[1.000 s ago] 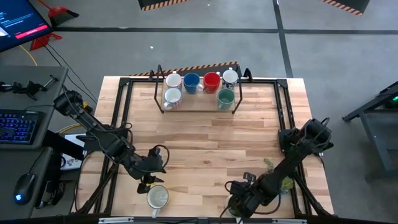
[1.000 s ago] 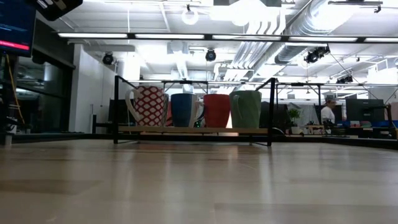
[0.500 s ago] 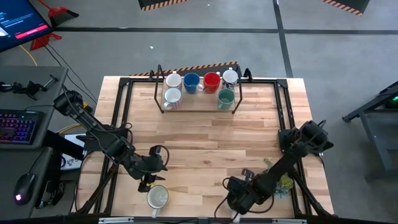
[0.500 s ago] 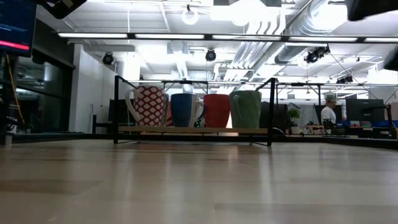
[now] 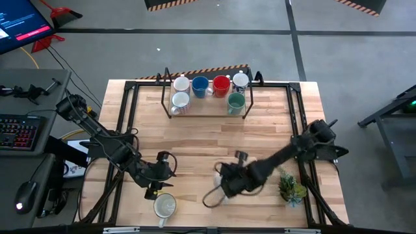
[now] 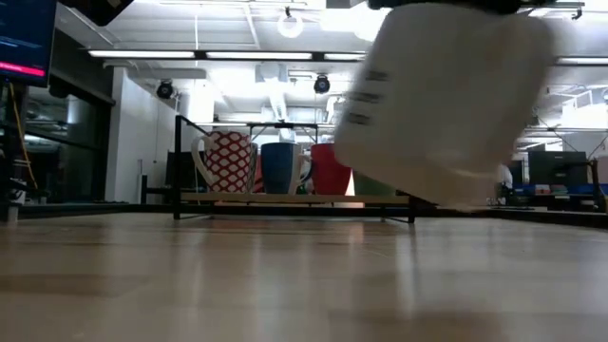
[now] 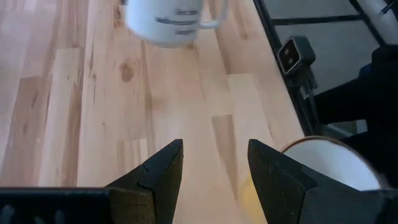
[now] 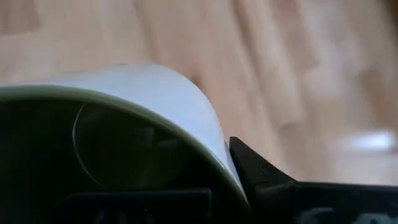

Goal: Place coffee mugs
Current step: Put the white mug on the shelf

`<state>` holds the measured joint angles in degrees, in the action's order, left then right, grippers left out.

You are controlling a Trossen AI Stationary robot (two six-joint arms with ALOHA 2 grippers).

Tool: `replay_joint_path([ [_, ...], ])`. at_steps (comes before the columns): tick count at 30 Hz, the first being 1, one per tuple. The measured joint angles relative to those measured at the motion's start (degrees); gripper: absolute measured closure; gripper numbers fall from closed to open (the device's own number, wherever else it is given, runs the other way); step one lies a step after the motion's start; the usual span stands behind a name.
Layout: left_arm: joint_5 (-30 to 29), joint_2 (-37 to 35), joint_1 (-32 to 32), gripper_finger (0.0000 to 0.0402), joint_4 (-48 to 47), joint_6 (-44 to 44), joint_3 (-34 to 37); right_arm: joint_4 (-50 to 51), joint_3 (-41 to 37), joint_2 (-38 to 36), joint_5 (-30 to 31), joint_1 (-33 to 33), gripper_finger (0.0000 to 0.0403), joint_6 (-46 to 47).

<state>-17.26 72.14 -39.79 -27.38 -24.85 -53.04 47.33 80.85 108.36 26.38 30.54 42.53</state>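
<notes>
High view, left to right: my left gripper (image 5: pixel 155 188) hangs near the front-left of the table (image 5: pixel 214 140), just above a white mug with a cream inside (image 5: pixel 164 206) that stands upright at the front edge. My left wrist view shows what that view cannot: the 2 fingers (image 7: pixel 158 171) are spread apart with bare wood between them, holding nothing, and the rim of that mug sits off to one side of them. Toward the middle of the table, my right gripper (image 5: pixel 227 182) reaches in from the right side, and the high view hides what it carries under the dark wrist. My right wrist view settles it: a finger (image 8: pixel 255 168) is pressed against the outside of a white mug with an olive-green inside (image 8: pixel 124 124), so I am pinching it at the rim. Low view adds that this mug (image 6: pixel 442 100) hangs tilted, clear above the wood, with dark print on its side; my left wrist view catches the same print. At the back, a black wire rack (image 5: pixel 170 107) holds 6 mugs: a white one (image 5: pixel 181 83), blue (image 5: pixel 199 84), red (image 5: pixel 221 84) and another white (image 5: pixel 240 80) behind, a patterned one (image 5: pixel 180 101) and a teal one (image 5: pixel 236 101) in front. Right of my gripper stands a spiky green plant (image 5: pixel 290 187).
</notes>
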Motion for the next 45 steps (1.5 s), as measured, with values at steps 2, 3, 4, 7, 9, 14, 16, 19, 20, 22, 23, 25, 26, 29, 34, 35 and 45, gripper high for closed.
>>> replay_joint_path([
  [2, -0.1, 0.0, 0.0, 0.0232, -0.9, 1.7, 0.0, 1.1, 2.4, 0.0, 0.8, -2.5, 0.0402, -4.8],
  [3, -0.2, 0.0, 0.0, 0.0232, -1.3, 2.8, 0.3, 1.4, 3.6, 0.0, 0.8, -3.9, 0.0402, -7.2],
  [4, -0.4, 0.0, 0.0, 0.0232, -2.1, 4.2, 0.6, 1.7, 4.8, 0.0, 0.9, -5.3, 0.0402, -9.3],
  [7, -1.5, -0.2, 0.0, 0.0232, -8.7, 6.1, 0.8, 2.5, 7.4, 0.0, 0.4, -9.4, 0.0402, -15.7],
  [9, -1.5, -1.2, 0.0, 0.0232, -13.3, 5.9, 0.8, 3.2, 9.2, 0.0, -0.3, -12.1, 0.0402, -19.1],
  [14, -3.8, -7.6, 0.0, 0.0232, -21.0, 6.3, 0.9, 4.5, 13.4, 0.0, -1.0, -18.6, 0.0402, -28.6],
  [16, -6.0, -11.5, 0.5, 0.0232, -23.2, 7.4, 0.9, 4.5, 14.7, 0.0, -2.1, -21.5, 0.0403, -33.1],
  [19, -11.0, -17.3, 2.0, 0.0232, -26.4, 8.7, 0.9, 4.0, 16.4, -0.1, -3.8, -26.5, 0.0403, -39.7],
  [20, -13.1, -19.2, 2.4, 0.0232, -27.3, 9.0, 0.9, 3.9, 16.8, -0.1, -4.7, -28.2, 0.0403, -41.9],
  [22, -16.9, -22.6, 3.1, 0.0232, -27.4, 10.5, 0.8, 3.1, 17.4, -0.1, -6.9, -31.8, 0.0403, -46.3],
  [23, -18.2, -24.2, 3.3, 0.0232, -27.1, 11.7, 0.8, 2.2, 17.7, -0.1, -8.2, -33.6, 0.0403, -48.2],
  [25, -20.1, -26.4, 3.9, 0.0232, -26.8, 13.6, 0.8, 0.7, 18.2, -0.1, -10.9, -36.8, 0.0403, -51.5],
  [26, -21.2, -27.2, 4.2, 0.0232, -26.5, 14.8, 0.8, 0.1, 18.2, -0.1, -12.3, -38.3, 0.0403, -52.8],
  [29, -23.0, -28.9, 4.7, 0.0232, -26.4, 16.5, 0.8, -1.0, 18.2, -0.1, -16.4, -41.5, 0.0403, -55.4],
  [34, -22.0, -29.5, 5.9, 0.0232, -25.1, 18.0, 0.9, -2.6, 18.2, -0.1, -20.4, -43.4, 0.0403, -58.7],
  [35, -22.0, -29.5, 6.2, 0.0232, -24.8, 18.7, 0.9, -3.1, 18.2, -0.1, -21.1, -43.5, 0.0403, -59.2],
  [45, -16.2, -37.2, 13.2, 0.0232, -7.9, 28.7, 15.0, -6.4, 18.2, -0.1, -24.1, -45.6, 0.0403, -61.0],
])
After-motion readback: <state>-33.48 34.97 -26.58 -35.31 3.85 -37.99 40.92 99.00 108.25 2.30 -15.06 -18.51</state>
